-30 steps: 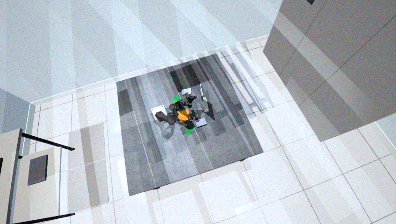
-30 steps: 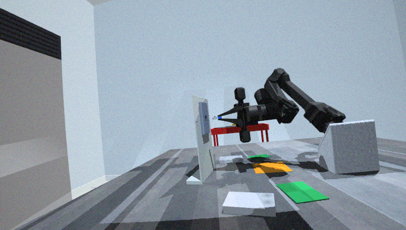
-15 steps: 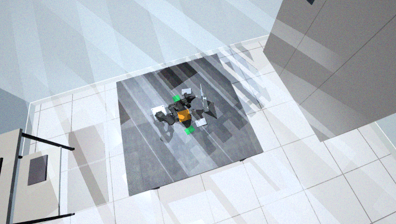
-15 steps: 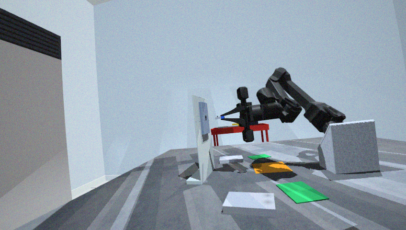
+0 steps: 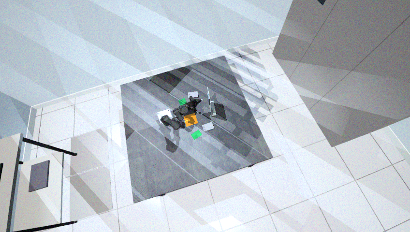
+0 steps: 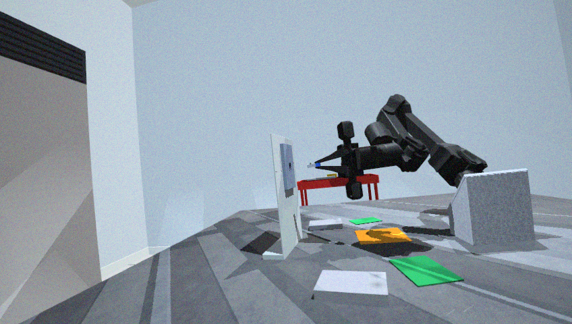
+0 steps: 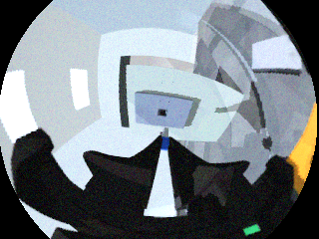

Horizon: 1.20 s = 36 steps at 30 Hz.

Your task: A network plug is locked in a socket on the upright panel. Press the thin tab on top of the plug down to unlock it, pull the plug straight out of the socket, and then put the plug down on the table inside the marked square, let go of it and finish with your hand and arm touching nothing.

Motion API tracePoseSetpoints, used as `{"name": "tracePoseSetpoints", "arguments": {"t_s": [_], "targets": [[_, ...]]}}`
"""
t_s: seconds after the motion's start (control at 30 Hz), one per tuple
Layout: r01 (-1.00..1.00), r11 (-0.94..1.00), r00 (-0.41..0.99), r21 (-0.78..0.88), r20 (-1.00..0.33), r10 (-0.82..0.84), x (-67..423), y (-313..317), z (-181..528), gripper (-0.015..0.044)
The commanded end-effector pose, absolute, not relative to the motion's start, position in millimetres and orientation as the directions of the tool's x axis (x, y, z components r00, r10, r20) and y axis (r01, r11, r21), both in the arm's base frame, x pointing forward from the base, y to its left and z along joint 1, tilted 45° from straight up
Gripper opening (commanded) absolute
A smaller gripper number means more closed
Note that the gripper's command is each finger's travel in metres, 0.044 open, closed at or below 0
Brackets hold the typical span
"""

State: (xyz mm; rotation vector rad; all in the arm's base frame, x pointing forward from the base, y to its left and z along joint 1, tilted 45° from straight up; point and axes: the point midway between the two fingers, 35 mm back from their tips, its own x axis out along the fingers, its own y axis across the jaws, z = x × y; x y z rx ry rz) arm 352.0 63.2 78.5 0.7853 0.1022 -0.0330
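My gripper (image 6: 320,164) (image 7: 165,138) (image 5: 199,100) is shut on the small plug (image 6: 311,165) (image 7: 163,139), which has a blue body and a pale tip. I hold it level in the air, a short way clear of the upright white panel (image 6: 282,208) (image 5: 209,97) (image 7: 219,116). The plug points at the dark socket hole (image 6: 289,164) (image 7: 161,114) in the panel's blue-grey plate (image 6: 286,176) (image 7: 179,110). The hole is empty. An orange square (image 6: 395,236) (image 5: 192,121) lies flat on the table under my arm, partly in its shadow.
Two green squares (image 6: 425,271) (image 6: 365,220) (image 5: 196,134) (image 5: 182,101) and two white slabs (image 6: 351,282) (image 6: 325,223) (image 5: 207,126) (image 5: 193,94) lie around the orange one. The arm stands on a grey block (image 6: 495,208). A red table (image 6: 317,184) stands far behind.
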Motion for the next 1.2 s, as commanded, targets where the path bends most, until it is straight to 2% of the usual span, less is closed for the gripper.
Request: {"name": "tracePoseSetpoints", "arguments": {"t_s": [0.0, 0.97, 1.17], "targets": [[0.07, 0.703, 0.994, 0.708, -0.105, 0.006, 348.7, 64.0, 79.0, 0.0], [0.038, 0.701, 0.998, 0.712, -0.063, 0.01, 326.5, 107.8, 120.1, 0.0], [0.119, 0.678, 0.991, 0.725, -0.131, -0.034, 325.9, 100.2, 107.8, 0.0]]}}
